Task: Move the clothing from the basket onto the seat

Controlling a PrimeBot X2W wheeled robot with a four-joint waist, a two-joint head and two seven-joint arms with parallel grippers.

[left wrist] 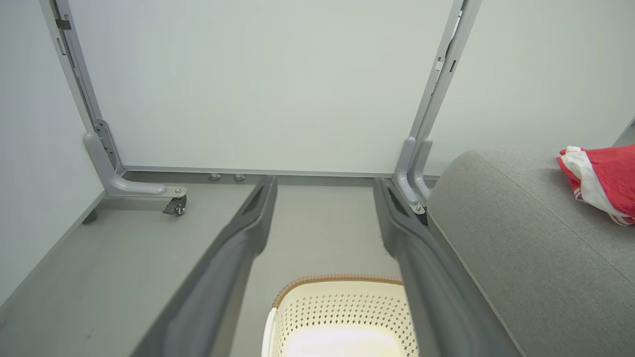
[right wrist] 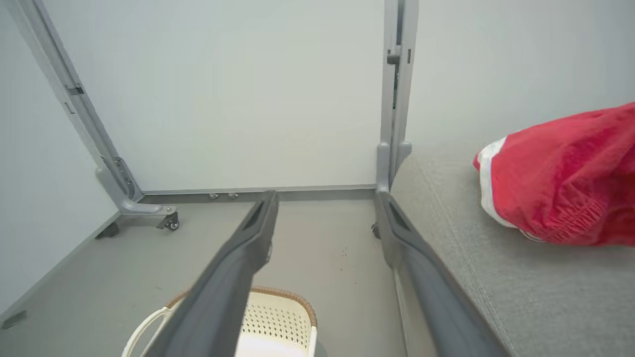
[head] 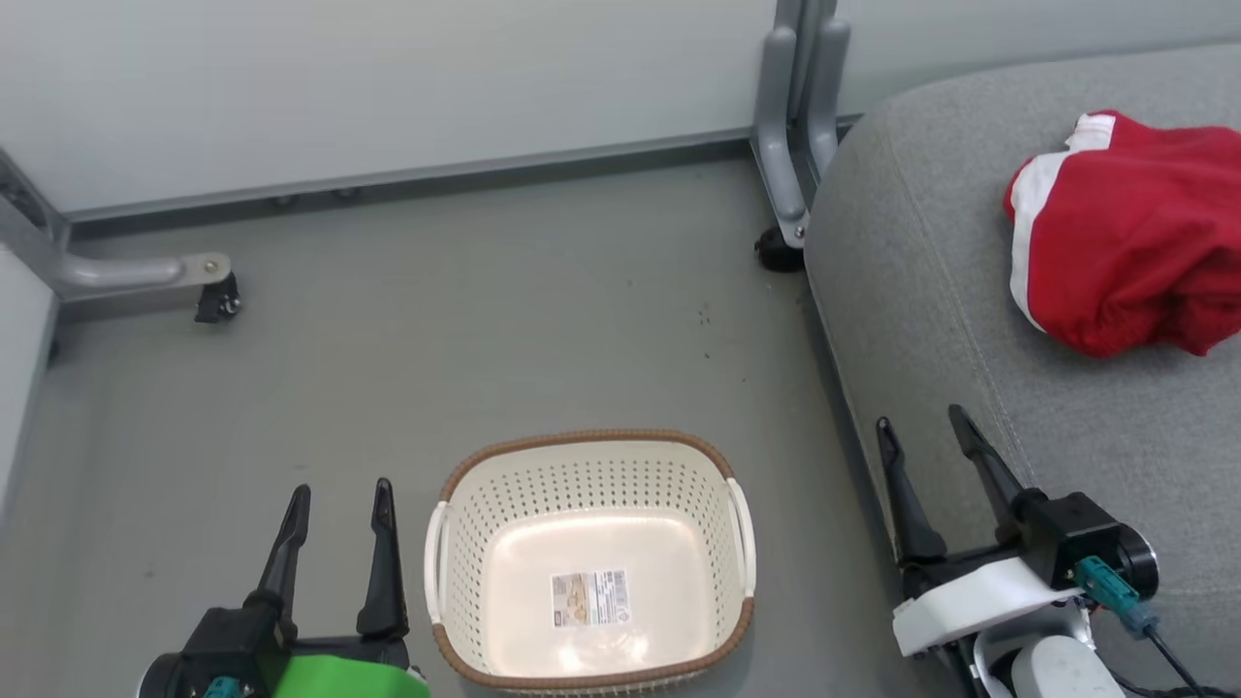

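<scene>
The red clothing with white stripe trim lies bunched on the grey seat at the right; it also shows as the clothing and the clothing. The cream basket with a brown rim stands on the floor at bottom centre, holding only a label; the basket and the basket appear low in both wrist views. My left gripper is open, just left of the basket. My right gripper is open over the seat's left edge, well short of the clothing.
Grey partition panels close off the back and left. Their metal feet with castors stand on the floor: one foot at the left, another foot beside the seat's corner. Grey floor spreads between them.
</scene>
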